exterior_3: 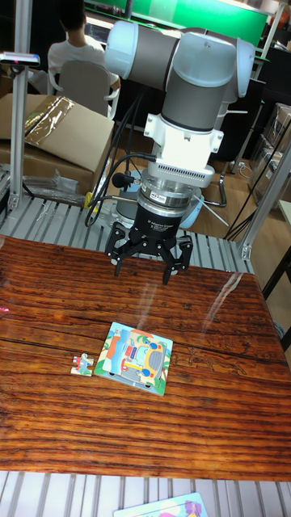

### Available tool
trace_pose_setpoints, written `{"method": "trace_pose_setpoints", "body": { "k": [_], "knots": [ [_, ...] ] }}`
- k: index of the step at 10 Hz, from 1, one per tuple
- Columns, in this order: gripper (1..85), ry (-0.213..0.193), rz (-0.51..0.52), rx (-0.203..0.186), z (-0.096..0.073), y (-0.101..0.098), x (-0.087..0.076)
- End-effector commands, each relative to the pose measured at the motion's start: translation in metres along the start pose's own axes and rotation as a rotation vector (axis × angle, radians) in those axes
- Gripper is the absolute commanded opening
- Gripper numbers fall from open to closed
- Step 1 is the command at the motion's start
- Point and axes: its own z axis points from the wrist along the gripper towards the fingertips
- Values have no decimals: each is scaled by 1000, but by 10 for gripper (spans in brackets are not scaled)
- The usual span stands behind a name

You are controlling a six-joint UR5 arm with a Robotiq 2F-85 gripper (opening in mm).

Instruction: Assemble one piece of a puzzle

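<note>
End effector (pixel 149 265) open: dark fingers (pixel 119 257) spread apart, nothing between them. Points straight down and hangs over the far part of the surface (pixel 218 388), clear of the wood. Black wrist body above it, then a silver ring, then the white and grey arm (pixel 190 73) rising to a big elbow joint at 12 o'clock. Black cables (pixel 109 190) loop off the wrist toward 9 o'clock.

Puzzle board (pixel 133 357) lies flat on the surface at 6 o'clock from the end effector, well apart from it. Colourful cartoon print with a yellow vehicle and a light blue border. Board is turned slightly, its right side lower in the picture.

Loose puzzle piece (pixel 82 365) sits at 9 o'clock from the board, just beside its left edge. Cannot tell if the two touch. Piece is small, flat on the wood, with white, blue and red print. It is outside the board, not set in.

Surface is dark reddish wood with strong grain and glare near the middle. A grey slatted metal strip (pixel 48 222) runs along its far edge, and another runs along the near edge. Second puzzle (pixel 166 506) at 6 o'clock on the near strip, cut off by the picture's bottom edge.

Background: cardboard box (pixel 48 133) at 10 o'clock with shiny film on top. Person (pixel 71 50) in a white shirt at 11 o'clock, back to the camera, on a grey chair (pixel 81 85).
</note>
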Motion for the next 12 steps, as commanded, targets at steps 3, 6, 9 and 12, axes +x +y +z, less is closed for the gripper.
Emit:
{"method": "trace_pose_setpoints", "body": {
  "k": [3,6,9,12],
  "knots": [
    [13,17,-69,-91,1,26,5],
    [13,-12,-75,-84,8,27,-6],
    [13,-50,-113,-72,3,24,-14],
    [13,-33,-111,-19,4,10,-9]
  ]
}}
